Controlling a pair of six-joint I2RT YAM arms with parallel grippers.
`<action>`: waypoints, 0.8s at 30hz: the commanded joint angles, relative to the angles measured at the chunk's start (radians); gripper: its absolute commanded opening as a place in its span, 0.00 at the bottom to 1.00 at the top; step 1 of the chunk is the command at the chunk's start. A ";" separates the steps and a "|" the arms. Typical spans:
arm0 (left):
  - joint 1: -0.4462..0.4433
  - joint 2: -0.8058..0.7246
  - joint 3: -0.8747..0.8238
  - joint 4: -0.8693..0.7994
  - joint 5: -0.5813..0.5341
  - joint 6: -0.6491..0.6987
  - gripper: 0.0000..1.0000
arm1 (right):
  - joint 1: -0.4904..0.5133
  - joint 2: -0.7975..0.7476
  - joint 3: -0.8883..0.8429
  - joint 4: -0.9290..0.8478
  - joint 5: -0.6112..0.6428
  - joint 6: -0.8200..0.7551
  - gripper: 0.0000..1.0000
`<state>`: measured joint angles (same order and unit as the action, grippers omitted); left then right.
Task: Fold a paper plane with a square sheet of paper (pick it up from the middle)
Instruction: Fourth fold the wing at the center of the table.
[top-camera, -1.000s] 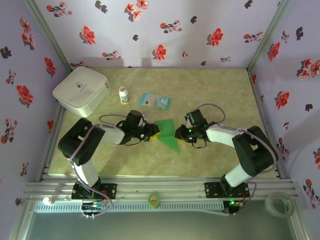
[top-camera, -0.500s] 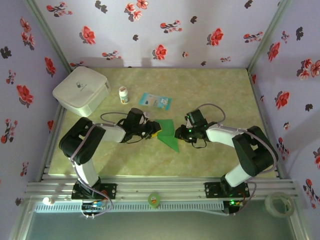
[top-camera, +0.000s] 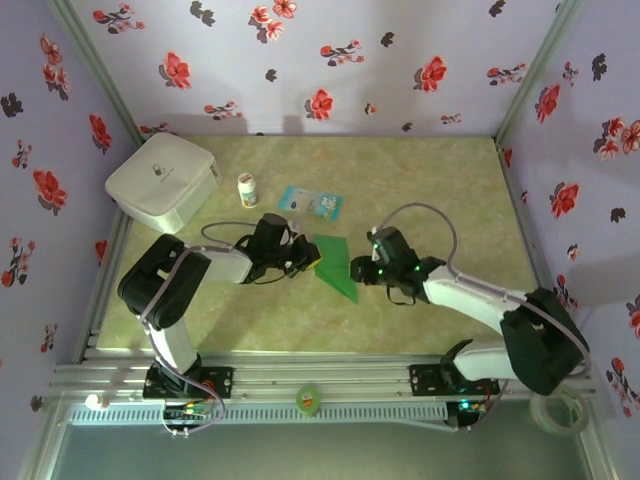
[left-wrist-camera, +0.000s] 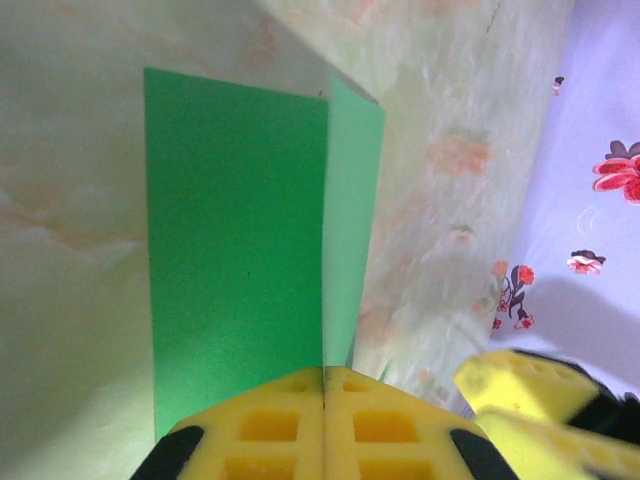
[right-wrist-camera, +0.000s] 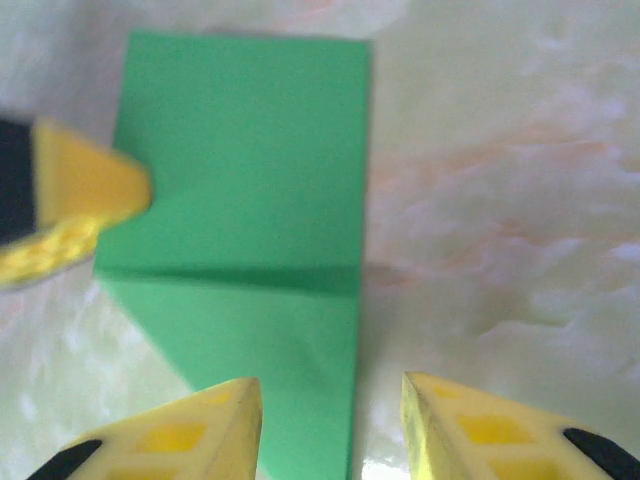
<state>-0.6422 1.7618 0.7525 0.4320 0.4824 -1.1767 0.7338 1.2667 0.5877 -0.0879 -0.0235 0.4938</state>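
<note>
Green square sheet of paper (top-camera: 336, 263), part-folded with one visible crease, lying near the middle of the table (top-camera: 450, 190) between the two grippers. Left gripper (left-wrist-camera: 325, 378): yellow fingers pressed together, pinching the sheet's edge at the crease. Right gripper (right-wrist-camera: 330, 420): jaws apart, holding nothing, one fingertip over the sheet's opposite end, the other over bare table. Blue-and-white packet (top-camera: 310, 203) lies behind, apart from the sheet

Left arm (top-camera: 200, 270) is extended low towards the table centre. Left gripper (top-camera: 312, 258) (left-wrist-camera: 325, 385) has its jaws pressed together on the paper (top-camera: 336, 262) (left-wrist-camera: 240, 220) crease. Right arm (top-camera: 470, 290) reaches low to the left. Right gripper (top-camera: 359, 268) (right-wrist-camera: 330, 425) has its jaws parted, gripping nothing.
</note>
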 joint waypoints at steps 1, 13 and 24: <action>-0.015 -0.051 -0.007 -0.004 -0.061 -0.037 0.04 | 0.141 -0.042 -0.079 0.123 0.251 -0.215 0.41; -0.054 -0.061 0.049 -0.084 -0.084 -0.028 0.05 | 0.323 0.107 -0.089 0.310 0.455 -0.423 0.43; -0.055 -0.064 0.067 -0.127 -0.093 -0.011 0.05 | 0.343 0.187 -0.076 0.313 0.493 -0.397 0.32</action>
<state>-0.6922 1.7168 0.7944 0.3309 0.4019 -1.2018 1.0679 1.4422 0.5011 0.1963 0.4316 0.0902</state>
